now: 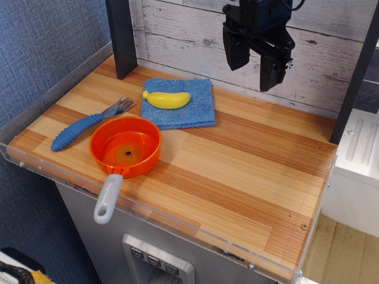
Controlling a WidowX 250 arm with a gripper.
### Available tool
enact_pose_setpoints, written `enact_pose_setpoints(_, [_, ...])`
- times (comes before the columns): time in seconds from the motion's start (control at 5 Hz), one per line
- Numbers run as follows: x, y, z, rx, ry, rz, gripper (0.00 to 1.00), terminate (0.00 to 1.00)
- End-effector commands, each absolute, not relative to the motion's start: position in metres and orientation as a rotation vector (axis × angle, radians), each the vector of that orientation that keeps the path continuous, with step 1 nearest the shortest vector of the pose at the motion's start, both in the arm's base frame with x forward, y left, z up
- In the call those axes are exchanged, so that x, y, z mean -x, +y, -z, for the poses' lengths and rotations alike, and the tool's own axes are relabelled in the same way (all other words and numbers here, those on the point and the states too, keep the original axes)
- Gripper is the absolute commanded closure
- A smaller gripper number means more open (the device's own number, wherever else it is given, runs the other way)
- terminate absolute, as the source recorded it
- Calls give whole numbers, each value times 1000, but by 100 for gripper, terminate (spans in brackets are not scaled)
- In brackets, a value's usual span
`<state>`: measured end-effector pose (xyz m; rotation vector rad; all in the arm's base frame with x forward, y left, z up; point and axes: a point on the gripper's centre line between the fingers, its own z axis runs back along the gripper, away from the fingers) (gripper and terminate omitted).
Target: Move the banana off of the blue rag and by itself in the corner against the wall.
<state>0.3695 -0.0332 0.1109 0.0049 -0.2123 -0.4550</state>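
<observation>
The yellow toy banana (167, 99) lies on the left part of the folded blue rag (189, 109), near the back of the striped wooden table. My gripper (253, 64) hangs high above the table at the back, to the right of the rag, in front of the whitewashed plank wall (195, 29). Its two black fingers are spread apart and hold nothing. The corner (139, 70) where the black upright post (121, 35) meets the wall is bare wood, left of the rag.
An orange pan (125, 147) with a grey handle (108, 198) sits front left. A blue-handled fork (89, 124) lies beside it. A blue fabric wall stands at left. Another black post (355, 77) stands back right. A clear plastic lip (177, 228) edges the table.
</observation>
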Motion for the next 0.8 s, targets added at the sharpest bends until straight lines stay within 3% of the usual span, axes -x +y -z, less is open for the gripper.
enact_pose_setpoints(0.0, [-369, -33, -111, -5, -212, 455, 0, 0])
enact_pose_setpoints(0.2, [-370, -8, -108, 26, -192, 565, 0, 0])
enact_pose_setpoints(0.6, [-372, 52, -97, -57, -125, 795, 0, 0])
